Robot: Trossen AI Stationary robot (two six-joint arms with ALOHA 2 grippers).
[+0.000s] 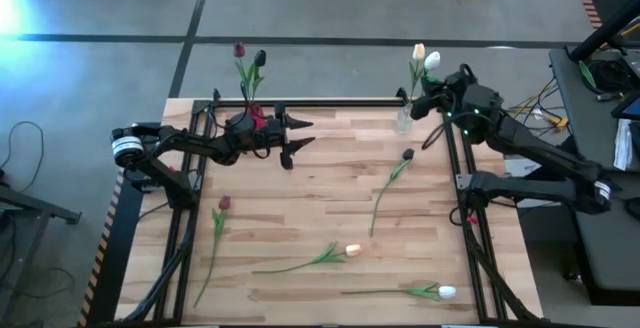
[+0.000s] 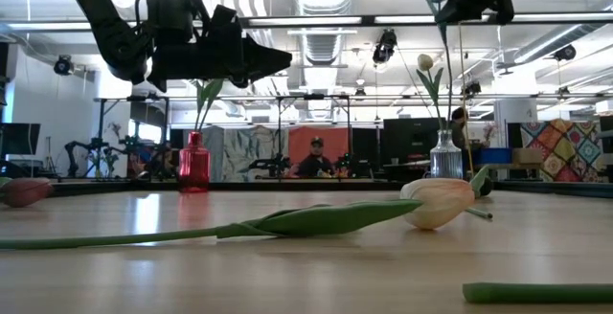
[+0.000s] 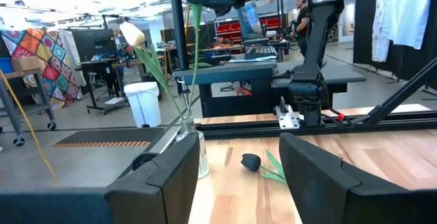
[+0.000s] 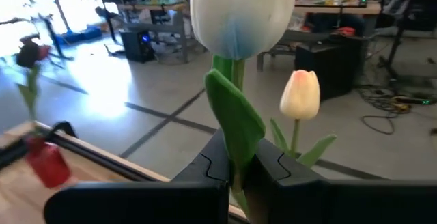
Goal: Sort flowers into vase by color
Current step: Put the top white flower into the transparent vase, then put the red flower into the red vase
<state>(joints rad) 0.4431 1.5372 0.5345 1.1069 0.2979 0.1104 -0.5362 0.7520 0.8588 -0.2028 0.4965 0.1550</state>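
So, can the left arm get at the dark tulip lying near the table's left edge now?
Probably yes. The left gripper is open and empty, and the dark tulip lies alone on bare table, with nothing between.

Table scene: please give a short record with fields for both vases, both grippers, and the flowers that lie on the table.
red vase: far left, holds dark flowers
clear vase: far right, holds a peach tulip
right gripper: above the clear vase, shut on the white tulip
left gripper: open, empty, beside the red vase
lying on table: dark tulip, maroon tulip, peach-tipped tulip, white-headed tulip
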